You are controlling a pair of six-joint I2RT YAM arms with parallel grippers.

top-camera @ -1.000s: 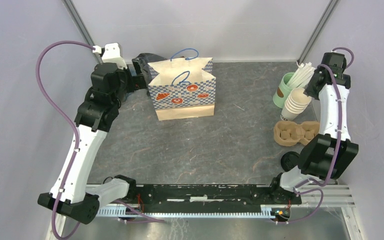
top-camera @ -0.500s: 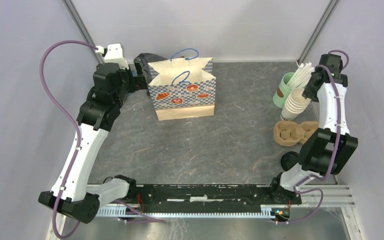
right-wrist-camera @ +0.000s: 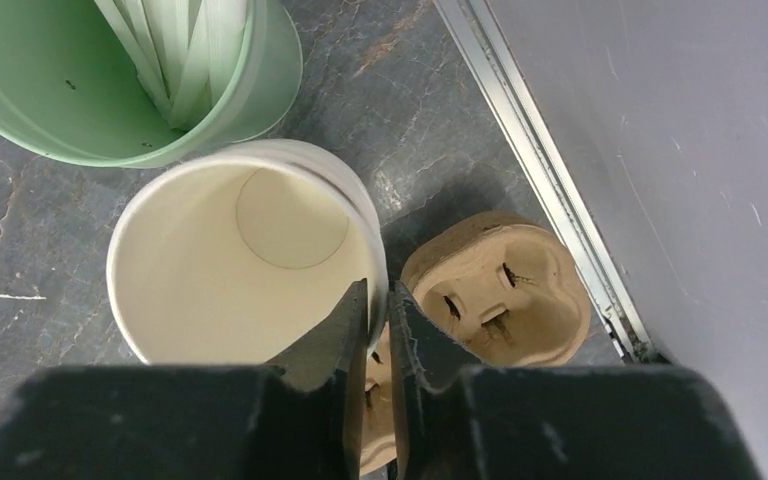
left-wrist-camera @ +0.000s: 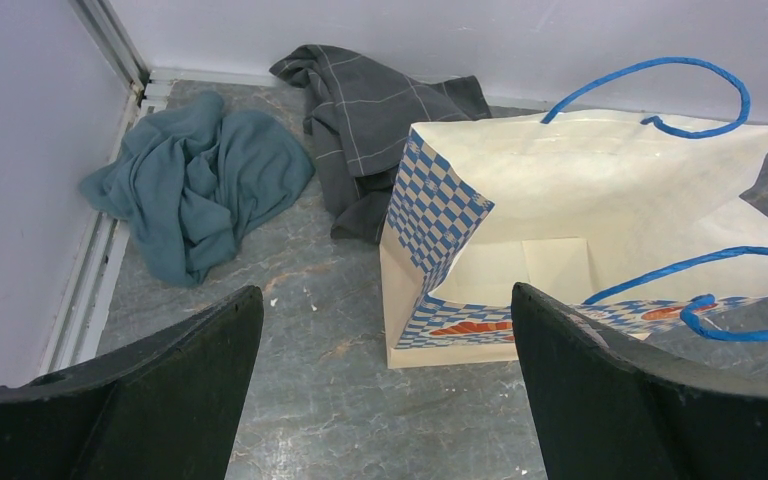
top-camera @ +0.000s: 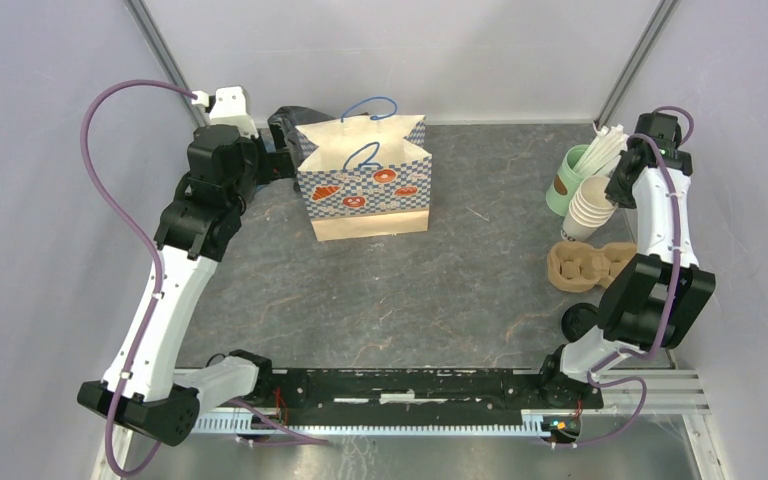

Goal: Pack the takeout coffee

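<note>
The takeout coffee shows only as a round black lid (top-camera: 579,321), just left of my right arm's elbow. My right gripper (right-wrist-camera: 378,292) (top-camera: 617,186) is over the stack of lidless cream cups (right-wrist-camera: 230,265) (top-camera: 591,206). One finger is inside the top cup and one outside, pinched on its rim wall. My left gripper (left-wrist-camera: 385,296) (top-camera: 282,143) stands wide open at the left side of the open paper bag (left-wrist-camera: 570,215) (top-camera: 364,181), with nothing between its fingers.
A mint-green cup of white straws (right-wrist-camera: 110,95) (top-camera: 567,178) stands just behind the cup stack. A brown pulp cup carrier (right-wrist-camera: 500,290) (top-camera: 592,265) lies in front of it by the right wall rail. Teal cloth (left-wrist-camera: 200,180) lies left of the bag and grey cloth (left-wrist-camera: 380,90) behind its left side.
My right gripper's fingers have narrowed onto the top cup's rim, and that arm has lowered slightly. The left arm edged a little and holds still.
</note>
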